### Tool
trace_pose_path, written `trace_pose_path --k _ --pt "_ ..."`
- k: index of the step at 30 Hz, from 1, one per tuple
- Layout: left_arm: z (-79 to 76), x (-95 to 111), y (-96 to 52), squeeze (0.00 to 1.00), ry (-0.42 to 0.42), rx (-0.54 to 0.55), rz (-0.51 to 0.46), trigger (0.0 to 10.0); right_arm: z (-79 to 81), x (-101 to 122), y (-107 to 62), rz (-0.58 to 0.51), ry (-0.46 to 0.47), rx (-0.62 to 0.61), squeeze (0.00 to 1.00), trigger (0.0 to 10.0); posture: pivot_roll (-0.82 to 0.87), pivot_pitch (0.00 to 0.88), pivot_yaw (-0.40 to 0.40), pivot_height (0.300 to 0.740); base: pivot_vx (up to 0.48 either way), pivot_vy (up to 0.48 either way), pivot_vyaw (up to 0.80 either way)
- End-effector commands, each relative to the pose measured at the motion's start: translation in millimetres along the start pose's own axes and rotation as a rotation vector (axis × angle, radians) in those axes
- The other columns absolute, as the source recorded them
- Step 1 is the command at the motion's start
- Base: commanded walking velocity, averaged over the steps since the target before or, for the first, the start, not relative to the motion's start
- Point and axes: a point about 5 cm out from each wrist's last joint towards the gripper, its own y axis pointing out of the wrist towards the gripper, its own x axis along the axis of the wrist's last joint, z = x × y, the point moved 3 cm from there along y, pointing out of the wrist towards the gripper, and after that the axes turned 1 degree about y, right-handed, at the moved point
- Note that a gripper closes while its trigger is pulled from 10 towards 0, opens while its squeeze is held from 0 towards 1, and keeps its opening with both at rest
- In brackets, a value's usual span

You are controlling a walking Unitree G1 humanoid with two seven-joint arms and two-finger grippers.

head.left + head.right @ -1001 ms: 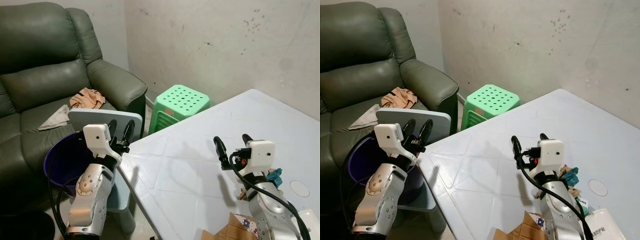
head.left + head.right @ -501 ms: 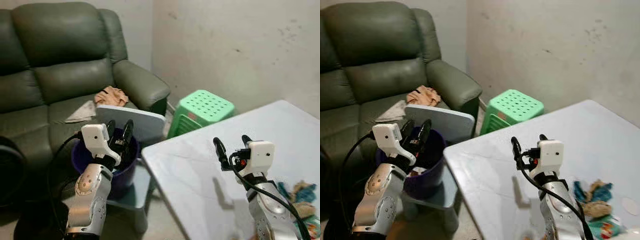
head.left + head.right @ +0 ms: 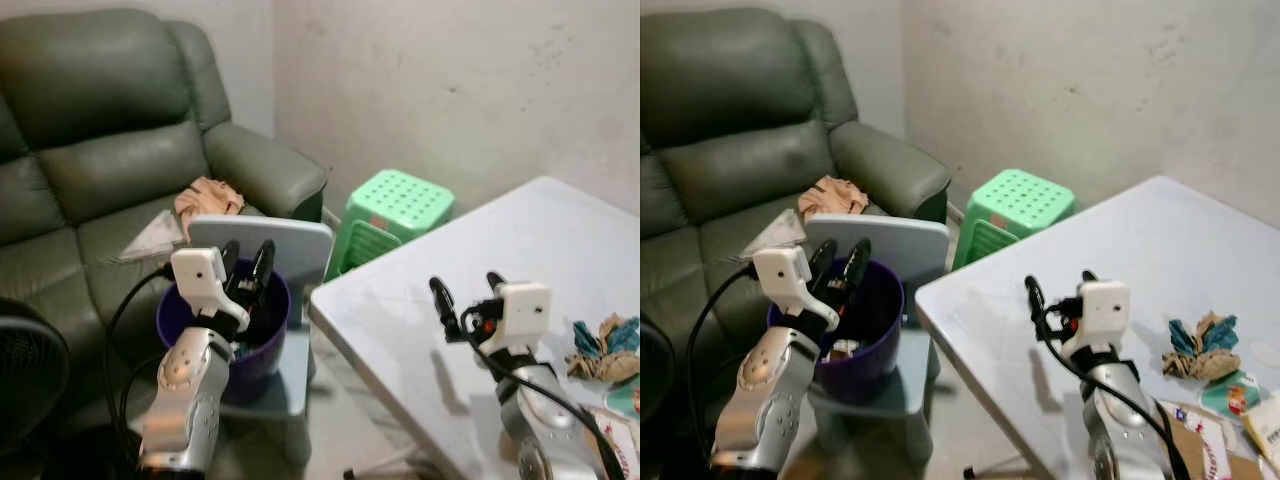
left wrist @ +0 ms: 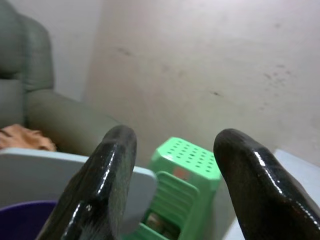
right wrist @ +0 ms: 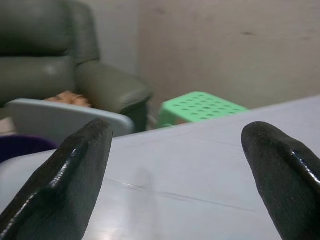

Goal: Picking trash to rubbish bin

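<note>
While both arms are raised in front of the robot, the left claw (image 3: 248, 262) hangs spread and empty above the purple rubbish bin (image 3: 262, 345), which sits on a low grey-blue chair (image 3: 290, 243) just beside the corner of the white counter (image 3: 420, 320). The right claw (image 3: 467, 290) is held over the counter, likewise spread wide and holding nothing. The trash lies on the counter's far right side: a crumpled blue-and-tan wad (image 3: 1196, 347), a round green packet (image 3: 1227, 394), and flattened cardboard (image 3: 1200, 440) near the edge; the right eye view takes in more of this pile than the left eye view. Inside the bin the right eye view shows some scraps (image 3: 843, 349). The left wrist view looks past its two black fingers (image 4: 105, 185) to the green plastic stool (image 4: 187, 170) and the chair back. A green sofa (image 3: 90, 180) with a tan cloth (image 3: 208, 195) on its seat stands behind. Against half a second ago the view has shifted somewhat; the claws hold the same spread pose.
</note>
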Motion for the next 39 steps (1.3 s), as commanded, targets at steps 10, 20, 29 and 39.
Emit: trace_pose_path --k 10,20,29,39 --pt "7.3 2.7 -0.7 0.00 0.024 0.033 -0.005 10.0 5.2 8.1 6.0 -0.018 -0.004 0.025 0.00 10.0 0.07 0.022 -0.044 0.740 0.000 0.000 -0.08" --pt "6.7 5.0 1.5 0.00 0.036 0.023 -0.013 10.0 6.6 8.8 9.8 -0.025 0.000 0.022 0.00 10.0 0.08 0.013 -0.035 0.740 0.000 0.000 -0.75" --pt "3.3 4.7 6.4 0.00 0.030 -0.006 -0.004 10.0 8.1 9.1 11.5 -0.031 0.004 0.015 0.00 10.0 0.07 0.007 -0.023 0.740 0.000 0.051 -0.75" --pt "2.5 2.6 9.6 0.00 0.043 0.000 0.011 10.0 9.2 8.2 12.5 -0.030 0.004 0.017 0.00 10.0 0.07 0.000 -0.020 0.740 0.000 0.139 -0.75"
